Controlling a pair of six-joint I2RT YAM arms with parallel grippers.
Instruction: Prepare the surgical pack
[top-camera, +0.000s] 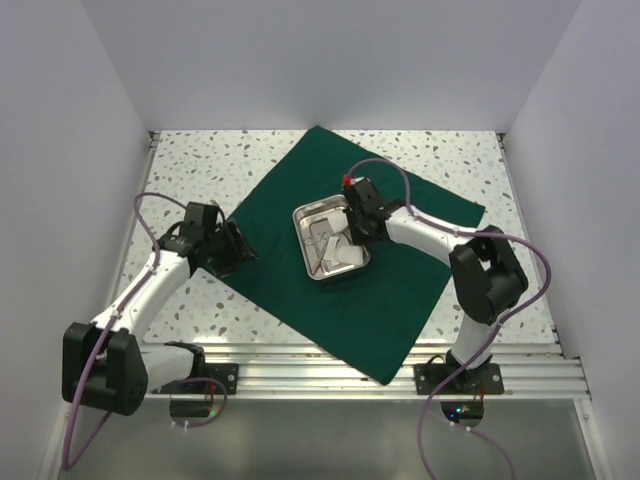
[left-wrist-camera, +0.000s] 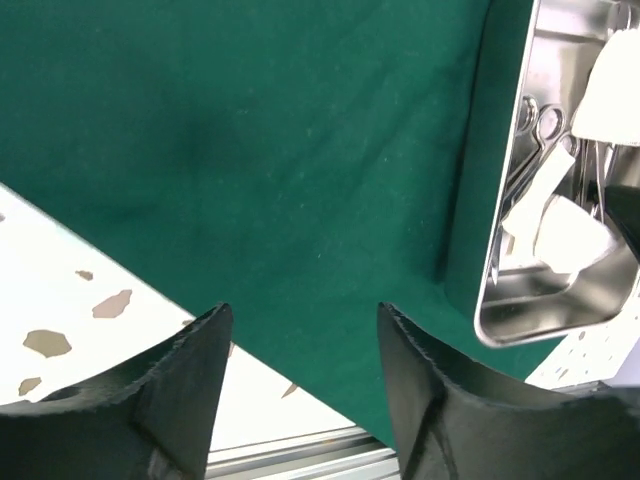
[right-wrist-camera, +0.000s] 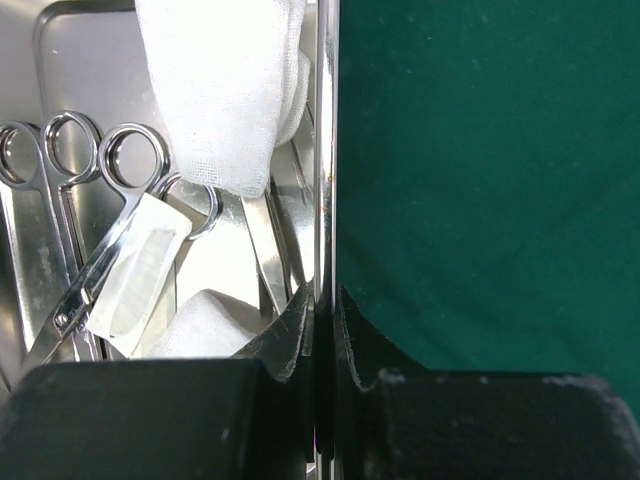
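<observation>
The surgical pack's dark green drape (top-camera: 385, 300) lies spread flat as a diamond on the table. A steel tray (top-camera: 299, 238) sits on its middle, holding ring-handled instruments (right-wrist-camera: 128, 165) and white pads (right-wrist-camera: 220, 90). My right gripper (top-camera: 352, 230) is shut on the tray's right wall (right-wrist-camera: 325, 150), one finger inside the tray and one outside over the drape (right-wrist-camera: 480, 180). My left gripper (top-camera: 240, 250) is open and empty, just above the drape's left edge (left-wrist-camera: 250, 150), with the tray (left-wrist-camera: 503, 170) off to its right.
The speckled tabletop (top-camera: 200, 165) shows around the drape. White walls enclose the table at the left, back and right. An aluminium rail (top-camera: 330, 365) runs along the near edge, and the drape's near corner reaches over it.
</observation>
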